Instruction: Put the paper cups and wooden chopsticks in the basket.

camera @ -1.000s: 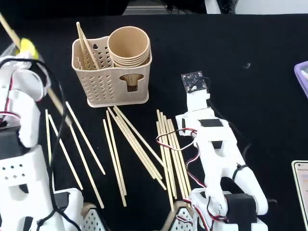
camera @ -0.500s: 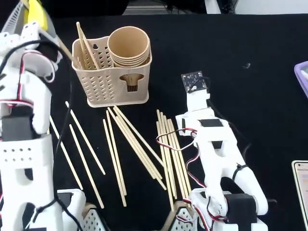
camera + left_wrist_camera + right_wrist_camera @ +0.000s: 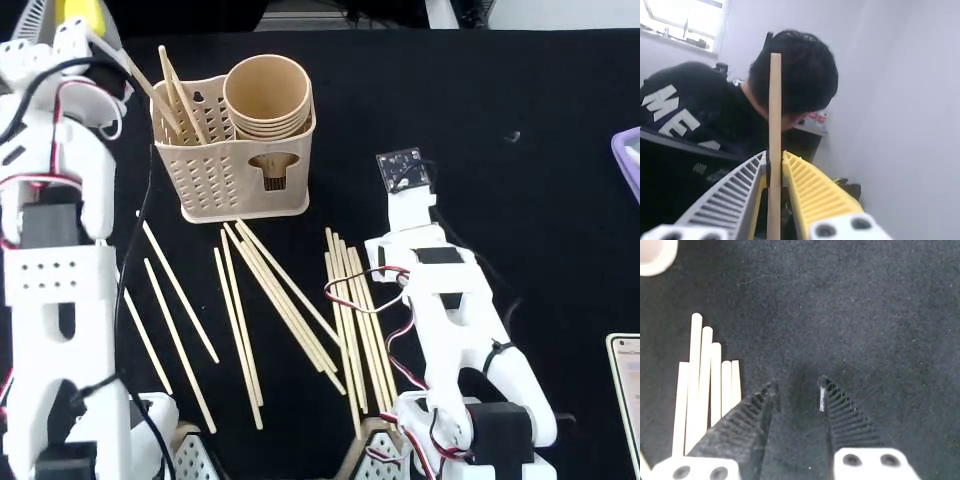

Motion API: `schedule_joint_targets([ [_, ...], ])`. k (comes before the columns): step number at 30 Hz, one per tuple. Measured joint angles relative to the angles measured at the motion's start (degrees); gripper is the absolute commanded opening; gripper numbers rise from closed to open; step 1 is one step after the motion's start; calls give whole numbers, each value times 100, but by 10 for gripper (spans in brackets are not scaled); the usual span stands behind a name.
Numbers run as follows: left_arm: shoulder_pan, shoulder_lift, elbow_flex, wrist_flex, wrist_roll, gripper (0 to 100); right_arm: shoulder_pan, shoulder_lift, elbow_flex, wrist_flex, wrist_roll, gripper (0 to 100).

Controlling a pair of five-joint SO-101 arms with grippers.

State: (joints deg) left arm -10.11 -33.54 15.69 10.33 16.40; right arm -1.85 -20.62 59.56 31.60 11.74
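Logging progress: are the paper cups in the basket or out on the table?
In. The stacked paper cups sit upright inside the basket, their rims rising above its wall in the high view.

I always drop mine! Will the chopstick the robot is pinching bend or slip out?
Probably no bending: the chopstick looks straight though the left gripper pinches just one spot. It could slip or swivel, since it is thin and smooth between the ridged fingers.
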Motion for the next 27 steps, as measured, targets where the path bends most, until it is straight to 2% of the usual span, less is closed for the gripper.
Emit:
schedule_joint_targets([
  [10,352,1055,-9,0,-9,35,0,0,0,0,0,132],
  [12,396,1064,-9,62,-35,70,0,0,0,0,0,132],
  [17,501,1064,-9,589,-642,133,0,0,0,0,0,132],
  [27,440,712,-9,1538,-765,134,0,0,0,0,0,134],
])
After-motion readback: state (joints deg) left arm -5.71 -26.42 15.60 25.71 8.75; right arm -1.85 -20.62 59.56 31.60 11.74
